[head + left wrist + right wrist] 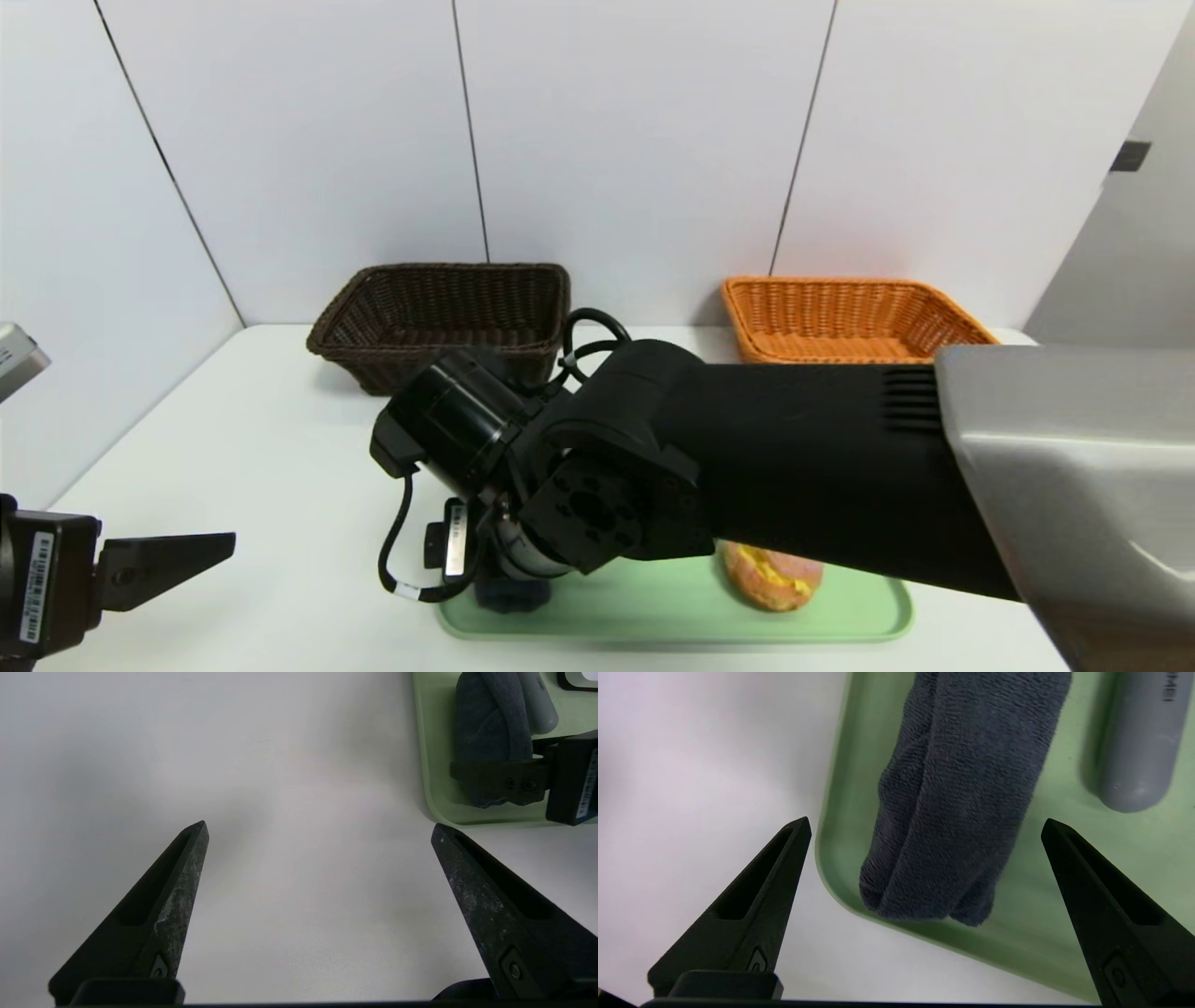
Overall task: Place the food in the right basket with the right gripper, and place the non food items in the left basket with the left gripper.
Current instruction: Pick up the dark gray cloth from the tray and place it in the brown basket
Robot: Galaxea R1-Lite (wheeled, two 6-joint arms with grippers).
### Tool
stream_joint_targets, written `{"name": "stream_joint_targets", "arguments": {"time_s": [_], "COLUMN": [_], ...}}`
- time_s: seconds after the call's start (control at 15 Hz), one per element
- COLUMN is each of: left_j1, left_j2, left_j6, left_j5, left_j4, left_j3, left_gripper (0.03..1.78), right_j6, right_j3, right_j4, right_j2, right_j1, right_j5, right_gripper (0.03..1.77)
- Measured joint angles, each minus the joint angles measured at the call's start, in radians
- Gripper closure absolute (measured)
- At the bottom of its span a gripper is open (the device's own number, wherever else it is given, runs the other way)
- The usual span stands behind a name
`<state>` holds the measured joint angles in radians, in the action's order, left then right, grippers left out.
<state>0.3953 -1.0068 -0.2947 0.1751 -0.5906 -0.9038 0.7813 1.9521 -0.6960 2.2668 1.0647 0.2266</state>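
Two baskets stand at the back of your white bench (261, 448): a dark brown basket (443, 317) at about eleven o'clock and an orange basket (845, 317) at about one o'clock, well apart from each other. You will find the green tray (672, 611) at the near edge, at roughly six o'clock.

On the tray, a rolled dark grey towel (957, 798) lies at the nine o'clock end, close to the rim. Just beside it lies a grey cylinder (1139, 742), apart from the towel. At the three o'clock end of the tray sits an orange and yellow food item (770, 579), partly hidden under the right arm; you cannot tell from here exactly what it is.

Your right gripper (924, 826) hangs over the towel end of the tray, tilted downward, jaws spread wide and holding nothing. One finger is over the bench outside the rim, the other over the tray floor, with the towel between them but untouched.

Your left gripper (317, 830) sits at about eight o'clock, over bare bench beside the tray, jaws likewise wide and empty.
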Motion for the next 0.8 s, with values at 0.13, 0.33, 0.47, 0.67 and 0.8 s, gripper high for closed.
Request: {"name": "stream_joint_targets", "arguments": {"time_s": [0.13, 0.33, 0.47, 0.67, 0.8], "left_j1": [0.0, 0.0, 0.0, 0.0, 0.0], "left_j2": [0.0, 0.002, 0.002, 0.002, 0.0], "left_j6": [0.0, 0.0, -0.001, 0.0, 0.0], "left_j5": [0.0, -0.001, -0.002, -0.001, -0.002], "left_j4": [0.001, 0.001, 0.001, 0.003, 0.003], "left_j3": [0.0, 0.0, 0.001, 0.001, 0.0], "left_gripper": [0.12, 0.12, 0.12, 0.12, 0.12], "right_j6": [0.0, 0.0, 0.0, 0.0, -0.001], "right_j3": [0.001, 0.001, 0.001, 0.001, 0.001], "right_j4": [0.024, 0.024, 0.02, 0.019, 0.019], "right_j2": [0.022, 0.036, 0.037, 0.039, 0.04], "right_j1": [-0.009, -0.016, -0.029, -0.039, -0.044], "right_j5": [0.03, 0.036, 0.036, 0.037, 0.038], "right_gripper": [0.09, 0.09, 0.09, 0.09, 0.09]}}
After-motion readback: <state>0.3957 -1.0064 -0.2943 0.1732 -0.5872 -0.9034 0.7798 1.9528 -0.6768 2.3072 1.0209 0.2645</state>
